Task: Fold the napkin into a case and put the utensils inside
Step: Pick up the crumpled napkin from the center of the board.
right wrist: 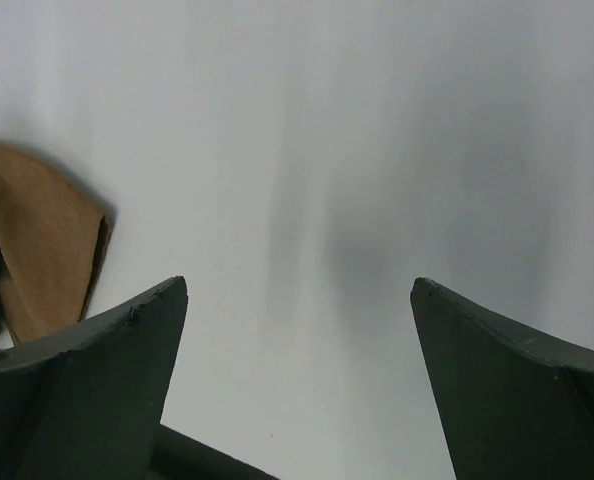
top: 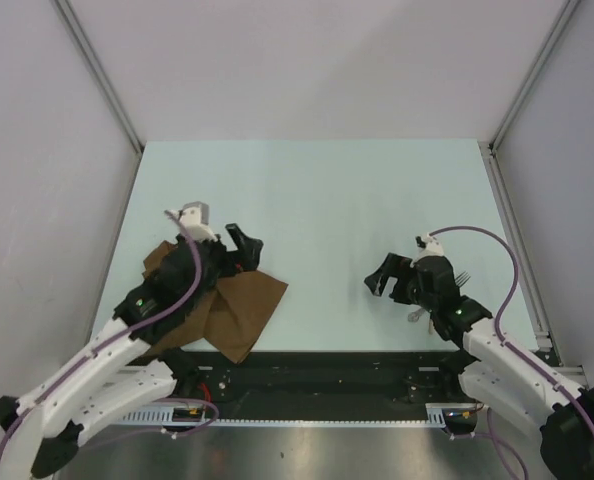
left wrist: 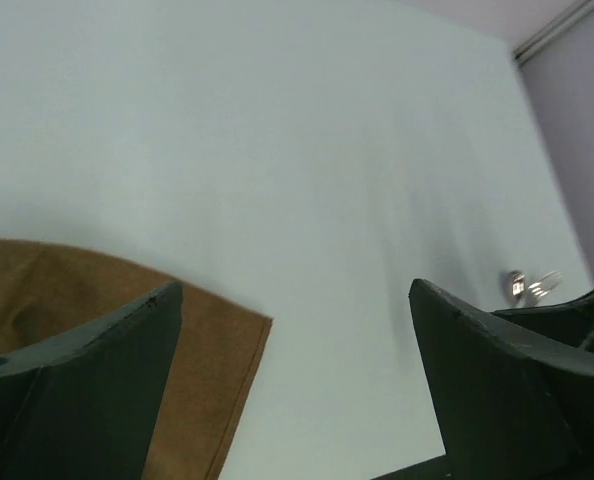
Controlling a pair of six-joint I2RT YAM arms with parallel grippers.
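The dark-brown napkin (top: 242, 312) lies rumpled at the table's near left, partly under my left arm. My left gripper (top: 244, 249) hovers open over the napkin's far right corner, nothing between its fingers; in the left wrist view the napkin (left wrist: 87, 300) runs behind the left finger (left wrist: 97, 380). My right gripper (top: 381, 276) stands open over bare table at the right. The utensils (top: 462, 277) lie mostly hidden under the right arm, with fork tines and a silver tip peeking out; the left wrist view shows the utensils (left wrist: 529, 286) far off. The napkin (right wrist: 37, 240) shows at the left edge of the right wrist view.
The pale-green table top (top: 317, 200) is fenced by grey walls with metal rails at the left (top: 97, 75) and right (top: 522, 230). A black strip (top: 317, 375) with the arm bases runs along the near edge.
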